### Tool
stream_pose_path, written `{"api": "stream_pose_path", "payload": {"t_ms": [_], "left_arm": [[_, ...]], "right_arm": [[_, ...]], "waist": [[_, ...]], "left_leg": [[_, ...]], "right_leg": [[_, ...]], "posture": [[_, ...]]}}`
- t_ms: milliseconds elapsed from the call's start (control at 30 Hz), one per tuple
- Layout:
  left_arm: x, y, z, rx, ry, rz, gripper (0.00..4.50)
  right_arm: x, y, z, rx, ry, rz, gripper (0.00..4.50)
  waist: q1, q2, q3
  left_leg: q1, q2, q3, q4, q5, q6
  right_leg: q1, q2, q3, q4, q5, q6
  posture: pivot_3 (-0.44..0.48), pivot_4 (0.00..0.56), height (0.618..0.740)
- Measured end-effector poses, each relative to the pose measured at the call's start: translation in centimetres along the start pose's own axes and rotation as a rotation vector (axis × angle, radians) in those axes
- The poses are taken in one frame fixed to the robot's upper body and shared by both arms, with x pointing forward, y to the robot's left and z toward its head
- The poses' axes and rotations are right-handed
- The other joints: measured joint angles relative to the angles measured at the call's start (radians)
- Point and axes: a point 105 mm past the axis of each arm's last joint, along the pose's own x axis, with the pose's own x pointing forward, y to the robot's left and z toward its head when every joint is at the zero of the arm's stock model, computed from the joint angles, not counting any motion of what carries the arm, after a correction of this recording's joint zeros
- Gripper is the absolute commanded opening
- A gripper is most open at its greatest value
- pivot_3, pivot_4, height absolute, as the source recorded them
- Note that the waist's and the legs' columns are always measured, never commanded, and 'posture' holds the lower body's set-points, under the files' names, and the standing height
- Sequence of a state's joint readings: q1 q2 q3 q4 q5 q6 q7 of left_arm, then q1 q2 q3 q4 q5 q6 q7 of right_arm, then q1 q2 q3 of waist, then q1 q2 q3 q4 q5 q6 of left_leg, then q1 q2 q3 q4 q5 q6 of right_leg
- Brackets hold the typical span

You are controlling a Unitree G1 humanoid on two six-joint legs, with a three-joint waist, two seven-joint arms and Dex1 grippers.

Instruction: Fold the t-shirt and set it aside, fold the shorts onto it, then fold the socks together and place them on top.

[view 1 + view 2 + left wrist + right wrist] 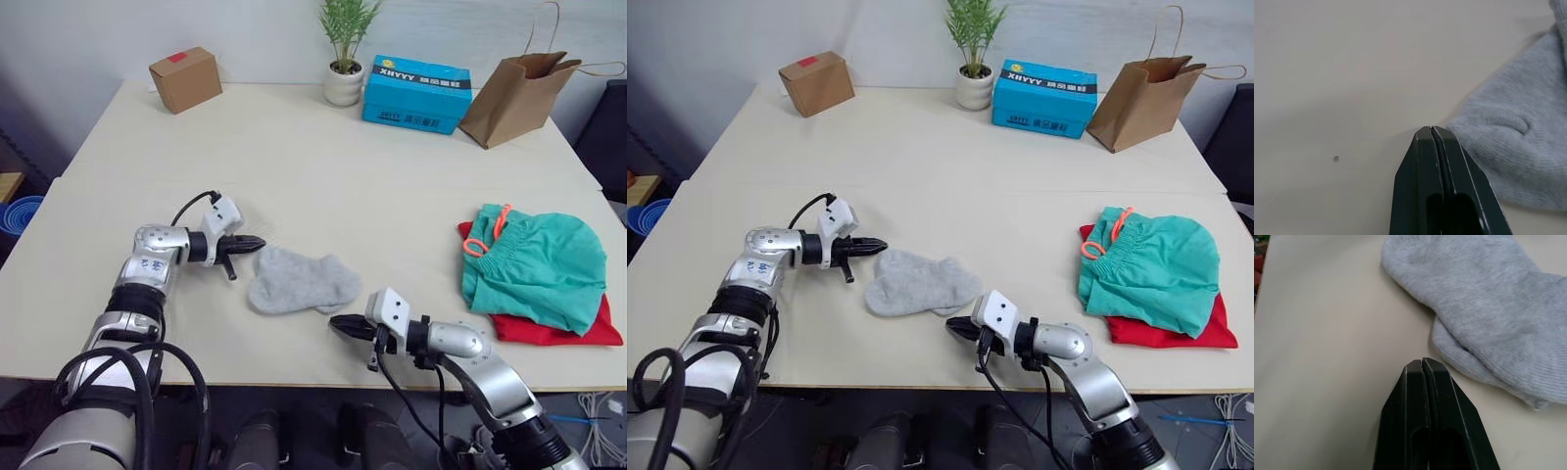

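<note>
The light grey socks (299, 282) lie stacked together on the table near its front edge. My left gripper (257, 242) is shut and empty, its tip just left of the socks' upper end; the socks (1518, 142) show beside its fingers. My right gripper (338, 322) is shut and empty, its tip just below the socks (1488, 308) near their right end. At the right, the teal-green shorts (534, 262) with an orange drawstring lie folded on the folded red t-shirt (558, 331), whose edge shows beneath them.
Along the table's (323, 166) far edge stand a small cardboard box (185, 78), a potted plant (345, 49), a blue carton (416, 93) and a brown paper bag (517, 96). A blue bin (20, 213) sits on the floor at the left.
</note>
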State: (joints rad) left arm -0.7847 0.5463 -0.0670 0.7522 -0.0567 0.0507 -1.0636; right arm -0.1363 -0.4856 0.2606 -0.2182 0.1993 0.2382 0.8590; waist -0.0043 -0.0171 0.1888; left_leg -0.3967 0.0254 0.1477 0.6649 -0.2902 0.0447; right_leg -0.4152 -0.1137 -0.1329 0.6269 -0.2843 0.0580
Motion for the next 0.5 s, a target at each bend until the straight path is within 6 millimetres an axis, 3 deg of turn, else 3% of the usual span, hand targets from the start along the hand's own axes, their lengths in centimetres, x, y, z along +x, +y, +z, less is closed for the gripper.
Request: {"api": "stream_pose_path", "payload": {"t_ms": [333, 500], "left_arm": [[-1.1, -3.4, -0.8, -0.061, -0.007, -0.046, 0.0], [-1.7, -3.6, -1.0, -0.074, 0.003, -0.016, 0.0]], "right_arm": [[-1.5, -1.6, -0.5, -0.008, 0.04, -0.035, 0.03], [-2.2, -1.8, -0.3, 0.002, 0.032, -0.018, 0.03]], "waist": [[0.001, 0.0, 0.0], [0.001, 0.0, 0.0]], "left_leg": [[0.002, 0.0, 0.0, 0.0, 0.0, -0.001], [0.002, 0.001, 0.0, 0.0, 0.0, -0.001]], "right_leg": [[0.002, 0.0, 0.001, -0.001, 0.0, 0.0], [0.002, 0.0, 0.001, -0.001, 0.0, 0.0]], "posture": [[0.0, 0.15, 0.74], [0.0, 0.15, 0.74]]}}
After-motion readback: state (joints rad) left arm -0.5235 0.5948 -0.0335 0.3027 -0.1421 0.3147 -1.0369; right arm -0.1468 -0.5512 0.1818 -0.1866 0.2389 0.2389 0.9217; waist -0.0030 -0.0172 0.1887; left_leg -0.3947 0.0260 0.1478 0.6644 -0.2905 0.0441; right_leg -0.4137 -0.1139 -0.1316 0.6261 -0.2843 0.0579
